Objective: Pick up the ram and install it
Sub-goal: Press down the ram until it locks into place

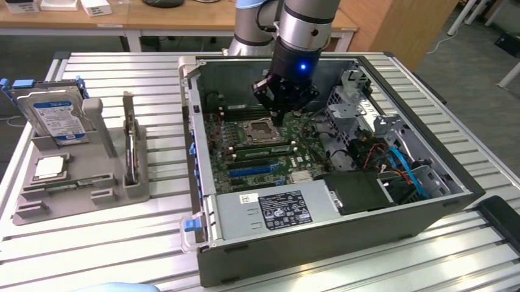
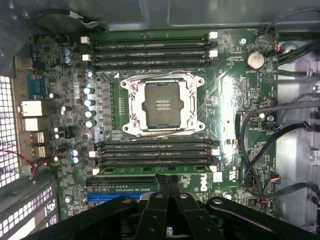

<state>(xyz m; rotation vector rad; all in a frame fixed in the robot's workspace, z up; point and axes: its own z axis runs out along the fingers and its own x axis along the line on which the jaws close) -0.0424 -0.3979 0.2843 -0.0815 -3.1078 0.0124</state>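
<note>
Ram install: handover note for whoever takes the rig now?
Gripper: shut, down inside the open PC case, over the motherboard's lower memory slots, beside the empty CPU socket.
Ram: a green strip lies along the slot nearest the fingertips; it looks like the stick, in the slot.
Done: ram brought to the board.
Left: I can't tell whether it is fully seated or latched, or whether the fingers grip or press it.
</note>
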